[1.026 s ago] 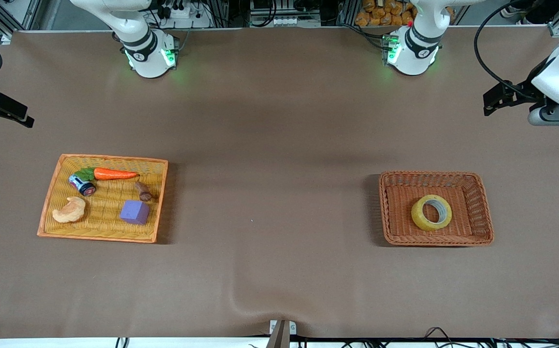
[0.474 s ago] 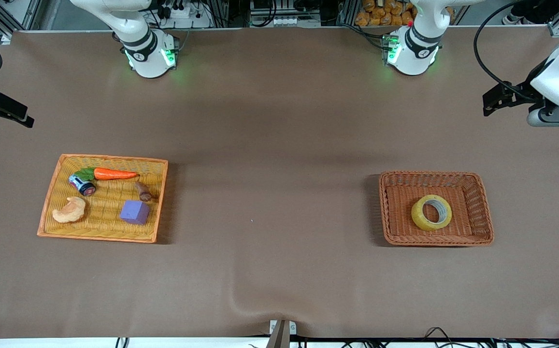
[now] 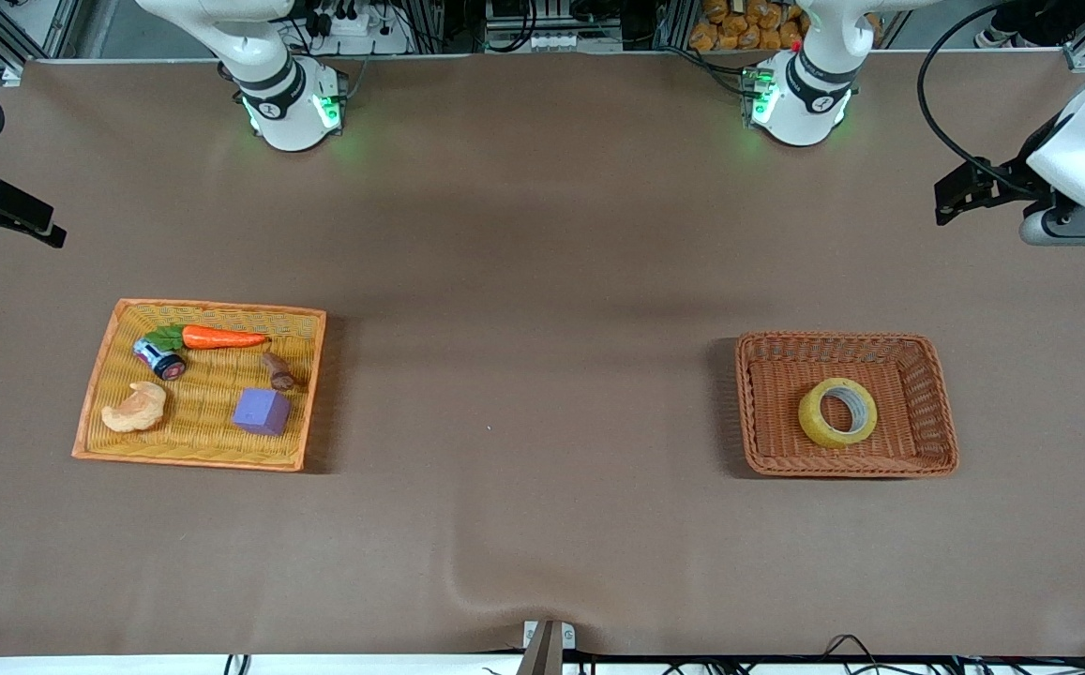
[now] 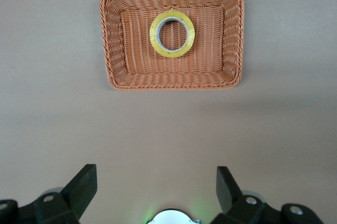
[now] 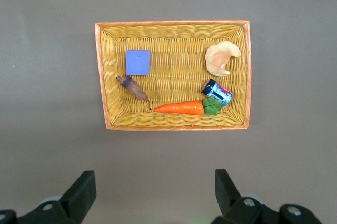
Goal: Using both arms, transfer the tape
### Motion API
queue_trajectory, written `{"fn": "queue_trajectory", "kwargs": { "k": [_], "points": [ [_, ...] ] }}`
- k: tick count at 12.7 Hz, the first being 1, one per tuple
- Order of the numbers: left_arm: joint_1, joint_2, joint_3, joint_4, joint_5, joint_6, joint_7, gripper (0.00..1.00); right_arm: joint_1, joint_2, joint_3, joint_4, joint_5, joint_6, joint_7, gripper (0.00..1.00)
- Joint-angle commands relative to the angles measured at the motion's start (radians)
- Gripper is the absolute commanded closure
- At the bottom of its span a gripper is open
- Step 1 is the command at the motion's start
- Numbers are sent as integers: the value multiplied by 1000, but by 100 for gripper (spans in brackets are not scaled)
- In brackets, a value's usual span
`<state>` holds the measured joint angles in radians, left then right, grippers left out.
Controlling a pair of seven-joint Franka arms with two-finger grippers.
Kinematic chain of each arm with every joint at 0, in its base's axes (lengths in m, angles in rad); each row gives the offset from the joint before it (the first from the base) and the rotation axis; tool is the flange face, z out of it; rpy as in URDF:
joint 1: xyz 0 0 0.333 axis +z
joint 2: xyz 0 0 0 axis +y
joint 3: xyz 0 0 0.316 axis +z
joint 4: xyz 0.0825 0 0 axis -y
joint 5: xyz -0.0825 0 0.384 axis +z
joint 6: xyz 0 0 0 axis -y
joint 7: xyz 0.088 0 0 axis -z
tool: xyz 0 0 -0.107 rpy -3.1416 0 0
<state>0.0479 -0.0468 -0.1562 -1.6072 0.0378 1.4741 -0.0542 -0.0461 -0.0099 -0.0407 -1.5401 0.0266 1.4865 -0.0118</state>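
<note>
The tape [image 3: 814, 420], a yellow ring with a grey-white core, lies flat in a brown wicker basket [image 3: 842, 339] toward the left arm's end of the table. In the left wrist view the tape [image 4: 153, 34] sits in the basket [image 4: 171, 84], well away from my left gripper [image 4: 155, 174], which is open, empty and high over bare table. My right gripper [image 5: 152, 179] is open, empty and high over bare table beside the yellow tray [image 5: 174, 23]. Both arms' bases [image 3: 795, 94] [image 3: 293, 103] glow green.
The yellow wicker tray [image 3: 214, 307] toward the right arm's end holds a carrot [image 3: 223, 337], a purple cube [image 3: 262, 412], a pale croissant toy [image 3: 134, 408], a small can [image 3: 159, 358] and a brown piece [image 3: 278, 371]. Brown cloth covers the table between the two.
The left arm's wrist has not moved at the edge of the front view. The tape, basket, tray and right arm have not moved.
</note>
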Motion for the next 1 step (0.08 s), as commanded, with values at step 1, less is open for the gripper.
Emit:
{"fn": "queue_trajectory", "kwargs": {
  "k": [1],
  "points": [
    [15, 4, 3, 7, -26, -11, -1, 0, -11, 2, 7, 8, -7, -6, 10, 0]
  ]
}}
